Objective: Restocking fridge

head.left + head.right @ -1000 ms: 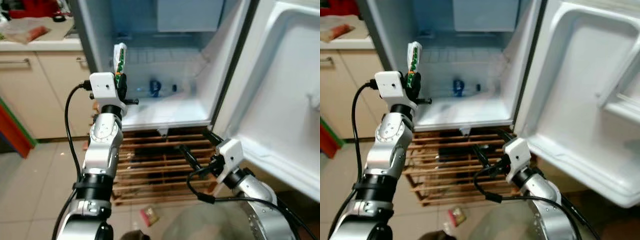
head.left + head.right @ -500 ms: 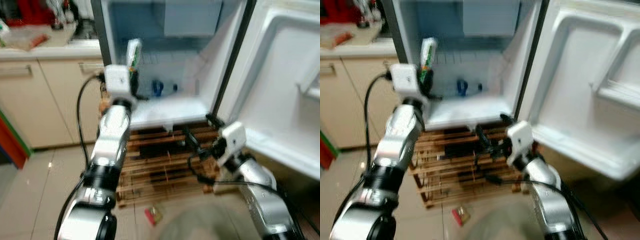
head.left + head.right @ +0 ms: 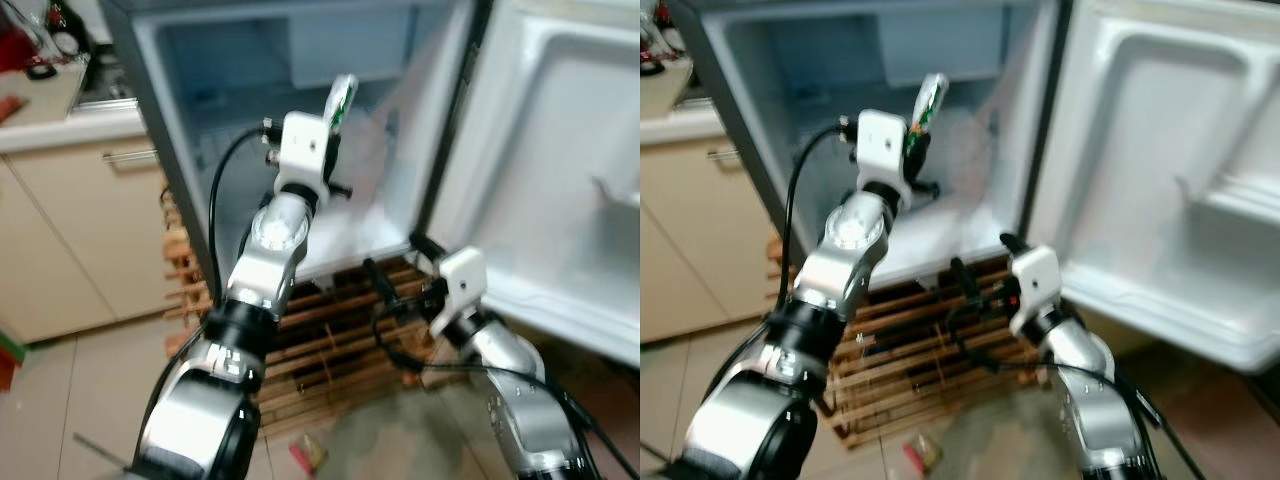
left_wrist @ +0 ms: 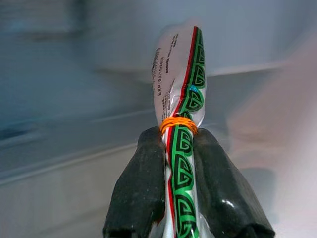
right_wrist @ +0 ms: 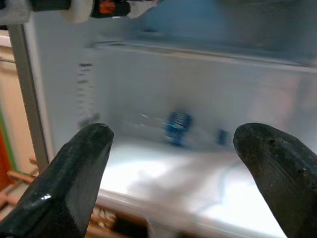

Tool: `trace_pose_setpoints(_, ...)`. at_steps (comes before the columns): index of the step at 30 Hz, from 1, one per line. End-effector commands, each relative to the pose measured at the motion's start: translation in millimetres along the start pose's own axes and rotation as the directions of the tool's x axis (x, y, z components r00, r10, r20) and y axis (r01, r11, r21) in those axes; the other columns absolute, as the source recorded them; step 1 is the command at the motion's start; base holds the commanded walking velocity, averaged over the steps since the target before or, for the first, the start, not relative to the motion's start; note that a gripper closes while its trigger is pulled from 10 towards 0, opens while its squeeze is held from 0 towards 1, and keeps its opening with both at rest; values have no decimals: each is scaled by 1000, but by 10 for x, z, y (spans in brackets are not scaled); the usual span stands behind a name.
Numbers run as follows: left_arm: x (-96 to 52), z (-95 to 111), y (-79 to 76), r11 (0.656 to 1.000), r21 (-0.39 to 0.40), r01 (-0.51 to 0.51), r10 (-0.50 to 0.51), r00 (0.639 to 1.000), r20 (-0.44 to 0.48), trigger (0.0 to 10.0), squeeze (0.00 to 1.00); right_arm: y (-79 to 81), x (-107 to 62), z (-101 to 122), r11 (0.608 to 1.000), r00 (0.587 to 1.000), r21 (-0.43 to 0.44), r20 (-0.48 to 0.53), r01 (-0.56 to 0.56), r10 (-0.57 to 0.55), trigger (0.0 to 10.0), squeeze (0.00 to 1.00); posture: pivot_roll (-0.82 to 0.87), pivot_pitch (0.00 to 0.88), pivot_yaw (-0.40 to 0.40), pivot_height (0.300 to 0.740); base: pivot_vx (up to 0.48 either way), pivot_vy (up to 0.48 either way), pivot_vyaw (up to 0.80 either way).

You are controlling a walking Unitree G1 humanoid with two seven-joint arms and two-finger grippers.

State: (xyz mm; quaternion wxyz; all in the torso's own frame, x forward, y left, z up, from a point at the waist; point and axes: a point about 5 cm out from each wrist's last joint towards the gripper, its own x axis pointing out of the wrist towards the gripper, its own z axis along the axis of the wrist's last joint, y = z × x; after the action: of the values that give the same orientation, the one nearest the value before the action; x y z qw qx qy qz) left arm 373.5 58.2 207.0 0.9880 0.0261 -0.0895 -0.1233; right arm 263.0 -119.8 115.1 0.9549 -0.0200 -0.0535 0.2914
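1. Carrying a packet [image 4: 179, 114] into the fridge [image 3: 200, 120], with the left gripper [image 4: 181, 163] raised inside the open compartment, above the fridge's bottom shelf [image 3: 940, 225].
2. Pinching the packet's lower part between both left fingers [image 4: 141, 188], fully clamped on it; upper part of the packet standing free above the fingertips, cinched by an orange rubber band [image 4: 178, 122] just at the grip line.
3. Hanging low in front of the fridge, below its bottom edge: the right gripper [image 5: 183, 168], fingers spread wide and holding nothing, aimed at the fridge interior.
4. Resting at the back of the fridge's bottom shelf: a small blue item [image 5: 177, 126], too blurred to identify.
5. Standing swung out to the right of the fridge: the door [image 3: 1160, 180], leaving the way in unobstructed.
6. Judging the step in hand as the delivery stage of restocking: packet already inside the fridge but not yet set down.
7. Calling next, probably, for lowering toward the shelf, keeping clear of the blue item, then spreading the fingers to release and pulling the arm back out past the fridge's left wall.
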Motion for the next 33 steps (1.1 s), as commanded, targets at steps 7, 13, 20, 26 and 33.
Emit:
trace_pose_setpoints(7, -99, -10, 161, 975, -91, -201, 200, 980, -18, 10000, 0, 4, -42, 3, 1000, 1000, -13, -19, -15, 15, 10000, 0, -63, 0, 0, 740, 0, 0, 0)
trace_pose_setpoints(13, -107, -208, 317, 945, -90, -316, 302, 942, -145, 10000, 0, 34, -41, -16, 1000, 999, -9, -29, -30, 30, 10000, 0, -58, 0, -4, 740, 0, 0, 0)
trace_pose_setpoints(20, 62, -92, 319, 937, -159, -310, 286, 946, -155, 10000, 0, 55, -45, -1, 999, 999, -11, -28, -41, 40, 10000, 0, -67, 0, -4, 740, 0, 0, 0)
trace_pose_setpoints(26, 281, 133, 348, 955, -146, -260, 243, 963, -119, 10000, 0, 106, -96, 84, 998, 999, -18, -6, -54, 53, 10000, 0, -96, 0, 14, 740, 0, 0, 0)
trace_pose_setpoints(33, 411, 316, 540, 947, -103, -304, 290, 948, -128, 10000, 0, 183, -252, 202, 998, 998, -31, 21, -51, 52, 10000, 0, -142, 27, 36, 740, 0, 0, 0)
